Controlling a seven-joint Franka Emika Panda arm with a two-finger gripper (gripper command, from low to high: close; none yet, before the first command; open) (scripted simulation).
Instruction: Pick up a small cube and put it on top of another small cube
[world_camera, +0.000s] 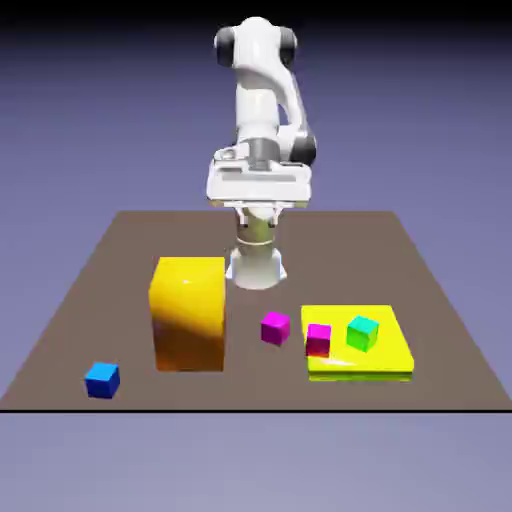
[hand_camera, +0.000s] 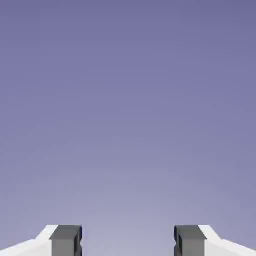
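Observation:
The small bright blue cube (world_camera: 102, 379) rests on the brown table near its front edge, at the exterior view's left. The small green cube (world_camera: 363, 332) with a teal face stands on a flat yellow plate (world_camera: 392, 358) at the exterior view's right. My gripper (world_camera: 258, 195) hangs high over the far middle of the table, well away from both cubes. In the hand view my gripper (hand_camera: 128, 241) is open, with its two grey fingertips (hand_camera: 65, 241) wide apart. Only the plain blue-violet backdrop shows between them, and no cube appears in that view.
A big yellow block (world_camera: 188, 313) stands between the blue cube and the table's middle. One magenta cube (world_camera: 275, 327) sits on the table beside the plate. Another magenta cube (world_camera: 318, 339) sits on the plate's left part, next to the green cube.

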